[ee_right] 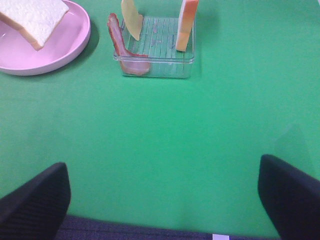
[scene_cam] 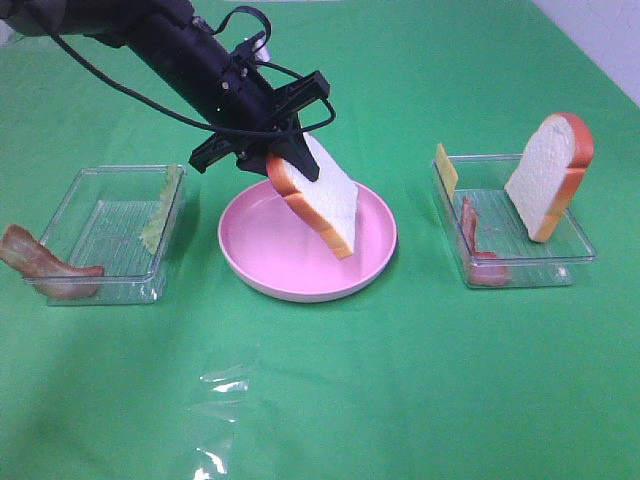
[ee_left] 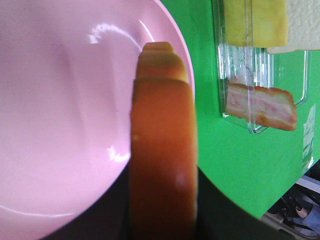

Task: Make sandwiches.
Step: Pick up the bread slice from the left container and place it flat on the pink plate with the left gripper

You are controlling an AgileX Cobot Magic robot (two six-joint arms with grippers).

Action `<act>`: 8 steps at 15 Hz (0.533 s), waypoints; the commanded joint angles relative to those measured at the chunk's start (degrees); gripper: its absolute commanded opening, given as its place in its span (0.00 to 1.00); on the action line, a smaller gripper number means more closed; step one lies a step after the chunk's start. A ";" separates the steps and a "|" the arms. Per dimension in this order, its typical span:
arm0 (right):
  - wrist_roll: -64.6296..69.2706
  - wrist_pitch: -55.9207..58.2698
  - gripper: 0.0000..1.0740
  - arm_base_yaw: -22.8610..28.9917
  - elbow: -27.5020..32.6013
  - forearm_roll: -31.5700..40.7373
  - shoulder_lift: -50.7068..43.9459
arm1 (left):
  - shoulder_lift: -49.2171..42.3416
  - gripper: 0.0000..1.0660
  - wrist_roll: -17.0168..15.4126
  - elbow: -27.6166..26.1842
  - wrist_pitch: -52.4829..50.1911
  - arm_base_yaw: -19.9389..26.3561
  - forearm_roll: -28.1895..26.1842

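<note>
Jaws of left gripper (scene_cam: 285, 160) pinch a bread slice (scene_cam: 325, 200) by its crust, tilted above the pink plate (scene_cam: 260, 270), lower corner near it. Slice looks light and spongy; crust edge judged firmest hold. Second slice (scene_cam: 550, 175) stands in right tray (scene_cam: 520, 275). Right gripper (ee_right: 165, 200) jaws spread wide over bench (ee_right: 165, 125).

- Bread slice (ee_left: 162, 150): seen edge-on, its orange-brown crust fills the middle, blurred by closeness.
- Gripper fingers (ee_left: 220, 210): dark shapes flanking the slice on both sides, closed against it.
- Pink plate (ee_left: 60, 125): glossy, lying beneath the slice.
- Green cloth (ee_left: 210, 145): visible past the plate's rim.
- Clear tray (ee_left: 250, 65): apart from the plate, holding a yellow cheese slice (ee_left: 255, 22), a bacon strip (ee_left: 260, 107) at its wall, and a second bread slice (ee_left: 305, 25), partly visible.
</note>
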 commanded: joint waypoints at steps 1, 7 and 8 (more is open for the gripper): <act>0.34 -0.63 0.91 -0.06 0.17 0.11 -1.60 | 1.03 0.00 -0.34 0.23 -0.92 -0.46 -1.26; 0.34 -0.63 0.91 -0.06 0.17 0.11 -1.60 | 3.38 0.00 -0.06 0.23 -3.21 -0.63 -3.04; 0.34 -0.63 0.91 -0.06 0.17 0.11 -1.60 | 3.55 0.00 -0.06 0.23 -3.50 -0.63 -3.27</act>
